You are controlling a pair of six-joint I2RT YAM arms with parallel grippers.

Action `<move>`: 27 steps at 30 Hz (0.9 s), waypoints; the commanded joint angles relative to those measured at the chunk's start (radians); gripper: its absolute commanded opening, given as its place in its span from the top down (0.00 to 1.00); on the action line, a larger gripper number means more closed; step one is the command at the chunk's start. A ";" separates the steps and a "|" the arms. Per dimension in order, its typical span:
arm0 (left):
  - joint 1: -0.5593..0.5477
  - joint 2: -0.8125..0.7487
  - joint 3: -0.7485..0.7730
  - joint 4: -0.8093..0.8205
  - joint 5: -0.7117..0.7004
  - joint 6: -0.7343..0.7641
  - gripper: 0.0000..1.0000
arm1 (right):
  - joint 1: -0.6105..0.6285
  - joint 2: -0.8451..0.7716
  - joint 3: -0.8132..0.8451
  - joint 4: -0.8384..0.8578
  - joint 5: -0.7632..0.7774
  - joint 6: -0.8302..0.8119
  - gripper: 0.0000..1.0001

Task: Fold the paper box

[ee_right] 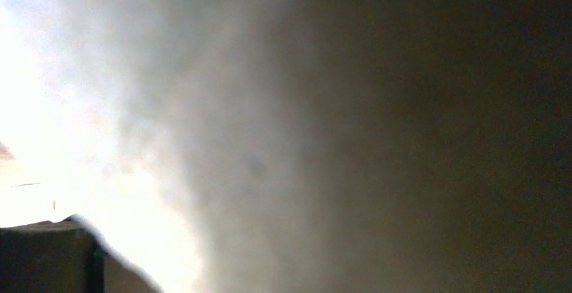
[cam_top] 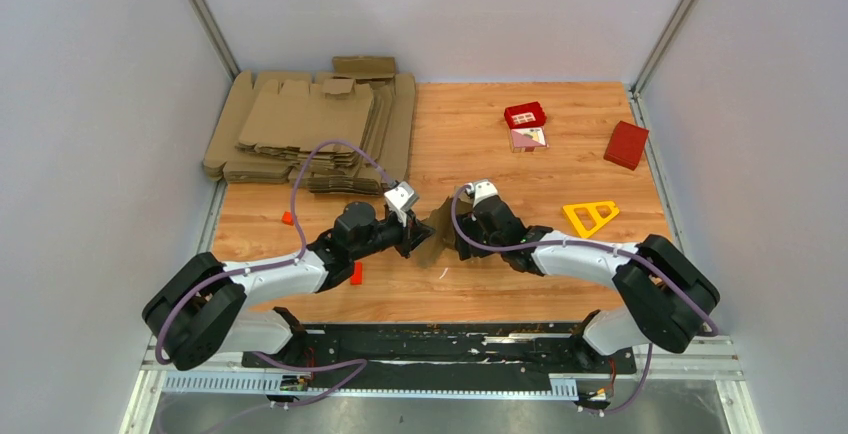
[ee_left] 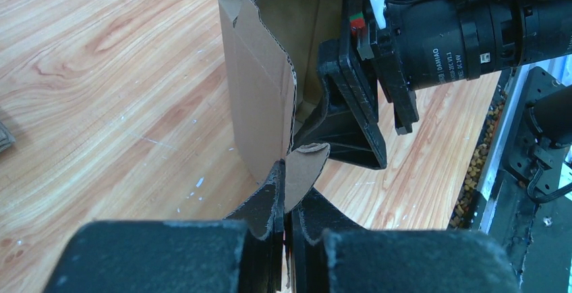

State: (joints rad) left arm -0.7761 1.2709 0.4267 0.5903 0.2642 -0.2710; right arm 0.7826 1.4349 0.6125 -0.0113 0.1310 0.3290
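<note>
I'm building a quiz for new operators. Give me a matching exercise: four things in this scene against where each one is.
Things:
1 paper box
2 cardboard pile
3 red box
4 yellow triangle

Places:
A on the table beside the right forearm
B far left corner of the table
C pinched in the left gripper
D far right edge of the table

Pairs: 1-C, 2-B, 3-D, 4-A

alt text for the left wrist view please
The left end effector pinches a rounded flap of an upright brown paper box over a wooden table. The black right end effector is close against the box's right side.
</note>
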 commanded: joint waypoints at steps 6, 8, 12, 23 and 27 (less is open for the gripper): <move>-0.006 0.011 0.037 0.016 0.034 -0.013 0.93 | 0.017 -0.028 0.021 0.037 -0.022 -0.014 0.28; -0.006 0.014 0.038 0.016 0.034 -0.010 0.93 | 0.017 -0.033 0.016 0.047 -0.041 -0.014 0.25; -0.006 0.020 0.041 0.013 0.035 -0.011 0.93 | 0.017 -0.052 -0.002 0.071 -0.053 -0.003 0.18; -0.006 0.023 0.043 0.009 0.036 -0.011 0.93 | 0.015 -0.041 0.001 0.075 -0.070 -0.012 0.20; -0.006 0.022 0.044 0.009 0.039 -0.012 0.93 | 0.015 0.000 0.028 0.039 -0.025 0.005 0.30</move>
State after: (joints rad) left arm -0.7761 1.2831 0.4370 0.5877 0.2642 -0.2722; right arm 0.7891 1.4006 0.5903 -0.0067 0.0925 0.3241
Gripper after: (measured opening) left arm 0.068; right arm 0.739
